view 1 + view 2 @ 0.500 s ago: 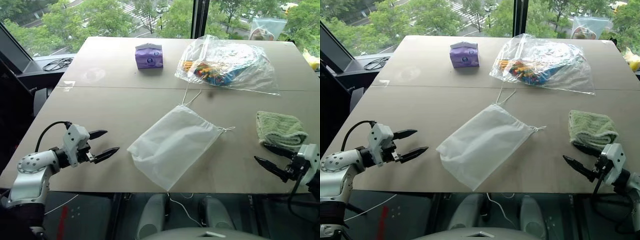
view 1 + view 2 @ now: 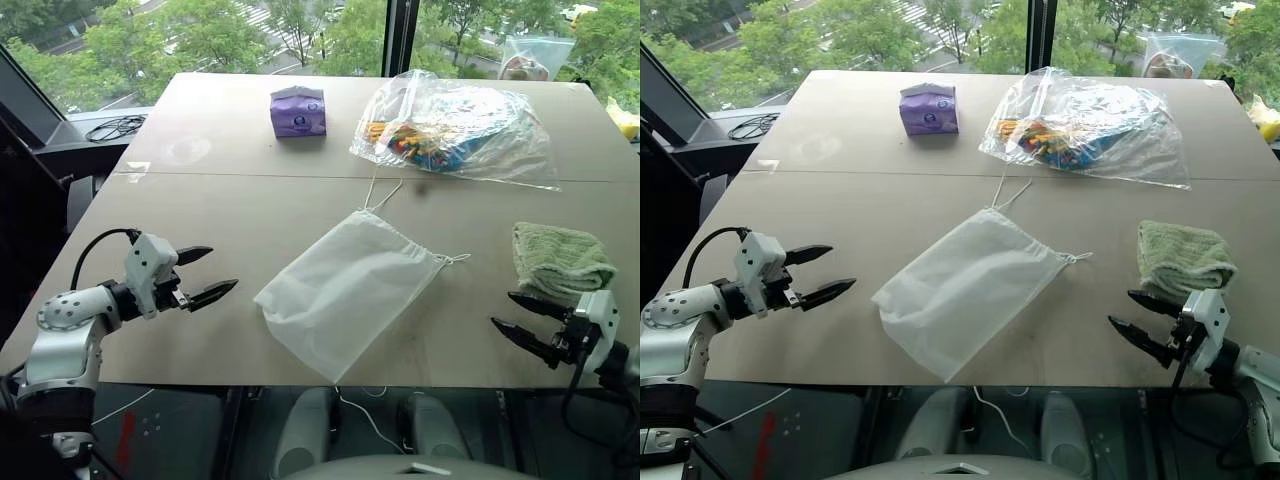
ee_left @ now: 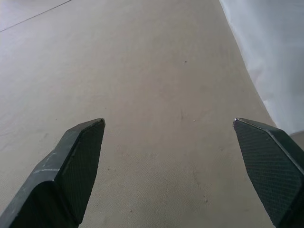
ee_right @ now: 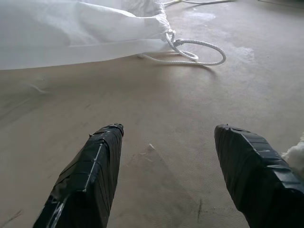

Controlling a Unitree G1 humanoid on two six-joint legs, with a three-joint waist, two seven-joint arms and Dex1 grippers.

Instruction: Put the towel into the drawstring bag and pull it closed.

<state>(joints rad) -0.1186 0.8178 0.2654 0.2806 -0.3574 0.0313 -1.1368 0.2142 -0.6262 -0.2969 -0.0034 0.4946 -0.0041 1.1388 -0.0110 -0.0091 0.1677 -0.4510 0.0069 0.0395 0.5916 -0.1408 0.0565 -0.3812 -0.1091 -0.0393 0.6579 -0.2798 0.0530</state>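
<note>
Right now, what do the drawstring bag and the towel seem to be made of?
The drawstring bag looks like thin, matte white fabric, perhaps non-woven: it is translucent, with soft creases. Its cords look like twisted white string. The towel looks like green terry cloth, with a fuzzy, looped surface.

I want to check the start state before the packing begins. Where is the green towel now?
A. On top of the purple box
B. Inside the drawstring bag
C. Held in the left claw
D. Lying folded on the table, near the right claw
D: the green towel lies folded on the table, just beyond the open right claw and apart from the drawstring bag.
</note>
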